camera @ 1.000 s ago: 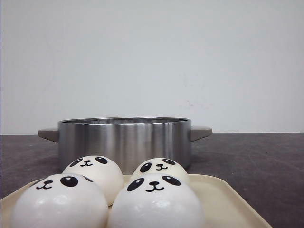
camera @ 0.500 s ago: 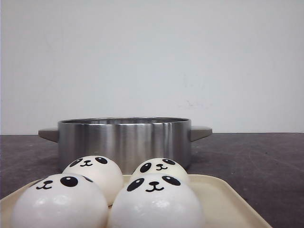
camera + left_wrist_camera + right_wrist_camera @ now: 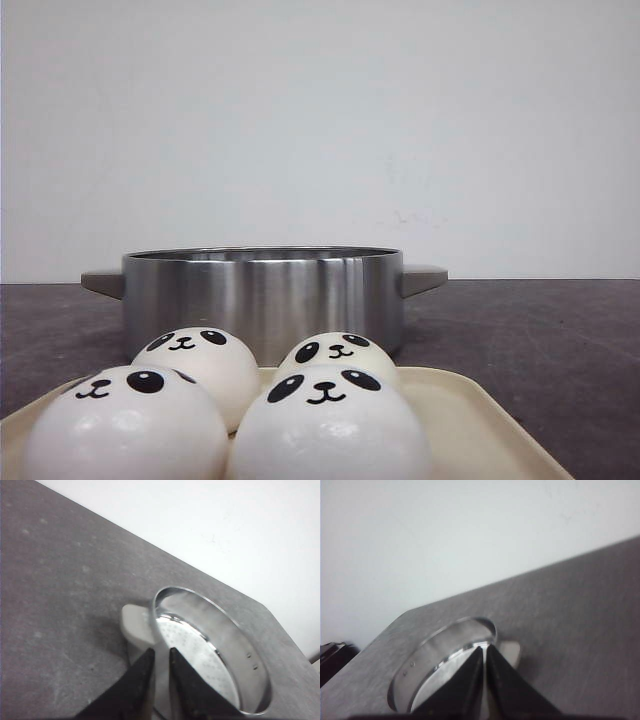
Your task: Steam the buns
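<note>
- A dark grey counter (image 3: pixel 560 340) is being backed by a plain white wall (image 3: pixel 320 120).
- Four panda-faced buns (image 3: pixel 325 425) are being carried on a cream tray (image 3: pixel 470 420), just in front of a steel pot (image 3: pixel 262 298).
- The left gripper (image 3: pixel 159 660) is being held beside the pot's rim, jaws slightly parted, nothing gripped.
- The right gripper (image 3: pixel 485 655) is being held at the opposite rim, jaws nearly closed, empty.

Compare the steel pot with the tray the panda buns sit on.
The pot is shiny bare metal; the tray is matte cream. The pot is round with tall straight walls and side handles; the tray is shallow and flat with a rounded corner. The pot stands farther back with no buns in it; the tray, in front, carries all four buns. Both rest on the dark tabletop.
</note>
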Controlling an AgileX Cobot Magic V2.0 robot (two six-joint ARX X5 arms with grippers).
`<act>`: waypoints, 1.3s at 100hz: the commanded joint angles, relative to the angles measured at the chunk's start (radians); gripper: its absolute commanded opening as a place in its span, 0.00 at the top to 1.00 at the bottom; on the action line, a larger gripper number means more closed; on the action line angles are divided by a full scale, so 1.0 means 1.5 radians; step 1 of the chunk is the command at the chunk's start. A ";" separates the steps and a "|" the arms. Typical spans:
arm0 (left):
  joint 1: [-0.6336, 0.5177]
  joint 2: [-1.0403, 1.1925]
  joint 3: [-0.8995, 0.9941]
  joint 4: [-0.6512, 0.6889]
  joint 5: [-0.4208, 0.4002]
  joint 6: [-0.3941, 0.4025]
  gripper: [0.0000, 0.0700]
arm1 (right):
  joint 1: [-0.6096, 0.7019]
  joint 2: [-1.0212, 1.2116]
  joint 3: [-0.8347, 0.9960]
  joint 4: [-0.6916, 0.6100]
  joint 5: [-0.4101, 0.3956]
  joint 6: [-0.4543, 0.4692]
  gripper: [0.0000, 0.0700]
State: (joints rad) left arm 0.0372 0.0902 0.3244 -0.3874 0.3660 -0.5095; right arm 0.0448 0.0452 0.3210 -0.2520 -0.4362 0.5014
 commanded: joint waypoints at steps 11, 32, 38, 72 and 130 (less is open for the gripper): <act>-0.005 0.107 0.176 -0.045 -0.003 0.129 0.99 | -0.001 0.114 0.188 -0.063 0.015 -0.162 0.99; -0.023 0.247 0.329 -0.046 -0.009 0.201 0.98 | -0.001 0.251 0.391 -0.144 0.030 -0.274 0.99; -0.028 0.279 0.360 -0.046 0.007 0.219 0.88 | -0.001 0.272 0.422 -0.137 0.026 -0.279 0.99; -0.066 0.327 0.408 -0.016 0.007 0.226 0.09 | -0.001 0.318 0.459 -0.138 -0.049 -0.197 0.00; -0.293 0.445 0.408 -0.202 -0.064 0.234 0.10 | 0.309 0.538 0.459 -0.267 0.073 -0.169 0.00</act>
State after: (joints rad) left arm -0.3801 0.7509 0.9173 -0.6880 0.2790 -0.1726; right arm 0.3923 0.8143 0.9997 -0.6323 -0.3935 0.2428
